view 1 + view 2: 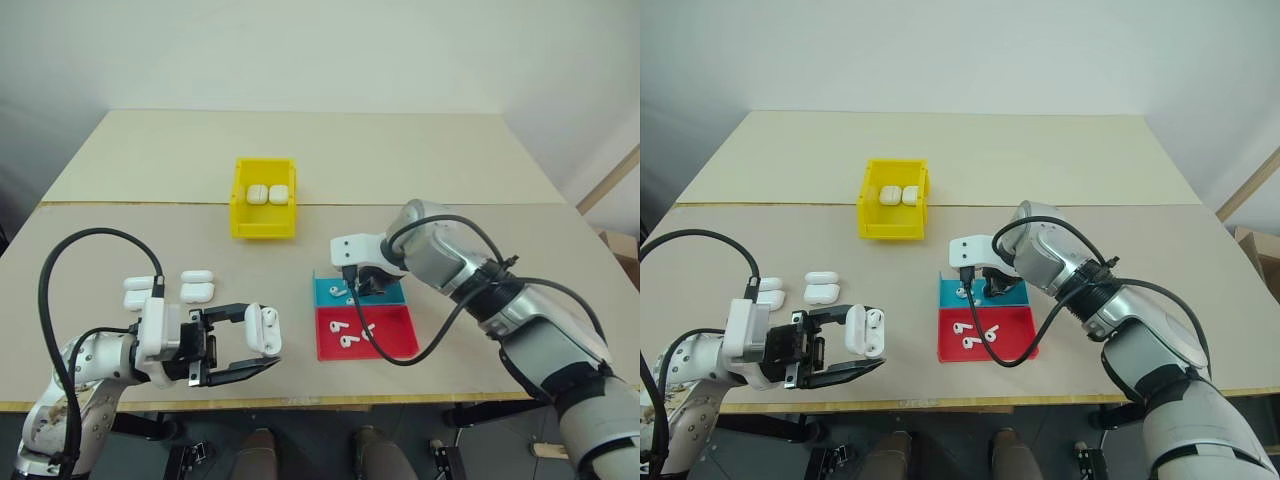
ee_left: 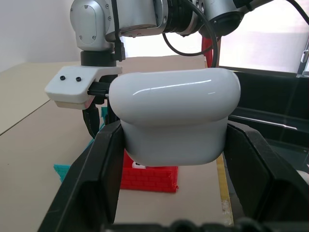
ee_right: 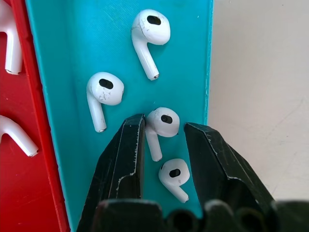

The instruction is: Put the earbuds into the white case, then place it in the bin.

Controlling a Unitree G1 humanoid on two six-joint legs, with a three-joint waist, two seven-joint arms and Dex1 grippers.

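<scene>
My left gripper point(image 1: 262, 350) is shut on a white case point(image 1: 263, 328) and holds it above the table's front left, lid flipped open. My right gripper point(image 3: 164, 126) points down into the blue half of the tray point(image 1: 325, 291). Its fingertips are open around the head of one earbud point(image 3: 161, 120), which lies on the tray floor. Three more earbuds point(image 3: 104, 92) lie around it in the blue half, and others point(image 1: 350, 335) lie in the red half point(image 1: 395, 338). The yellow bin point(image 1: 264, 230) stands further back, left of centre, with two shut cases point(image 1: 267, 194) inside.
Several spare white cases point(image 1: 197, 286) lie on the table to the left, behind my left gripper. A black cable point(image 1: 400, 355) loops from my right arm over the red half of the tray. The table's front edge point(image 1: 330, 402) runs just below the tray.
</scene>
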